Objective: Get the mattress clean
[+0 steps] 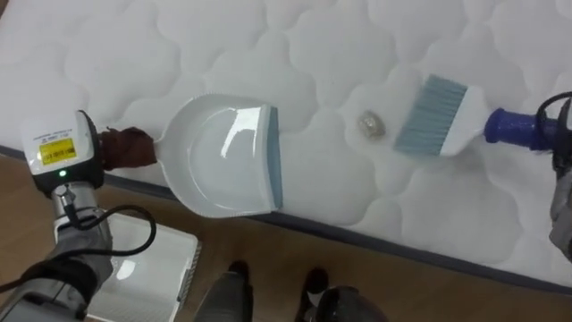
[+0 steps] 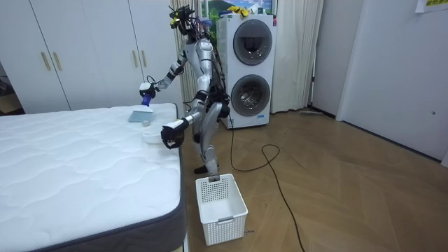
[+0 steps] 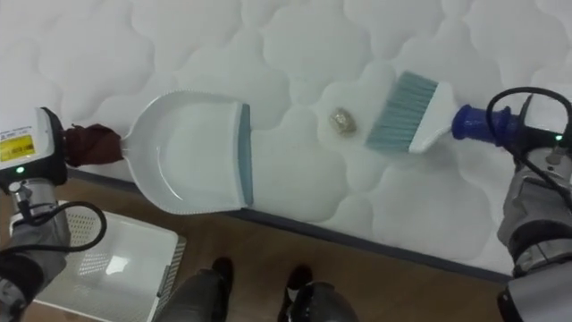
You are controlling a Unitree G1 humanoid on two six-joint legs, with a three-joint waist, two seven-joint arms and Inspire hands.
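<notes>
My left hand (image 1: 125, 148) is curled round the handle of the dustpan (image 1: 228, 161) on the bed (image 1: 357, 54). My right hand (image 3: 536, 136) grips the brush (image 1: 438, 116). A crumpled scrap (image 1: 369, 125) lies between my hands, just beside the bristles.

On the bed (image 1: 268, 45), near its front edge, the dustpan (image 1: 223, 156) lies left and the brush (image 1: 438, 116) right, with a small scrap (image 1: 371, 125) between them. A basket (image 1: 152, 268) stands on the floor (image 1: 429, 286) below the dustpan.
</notes>
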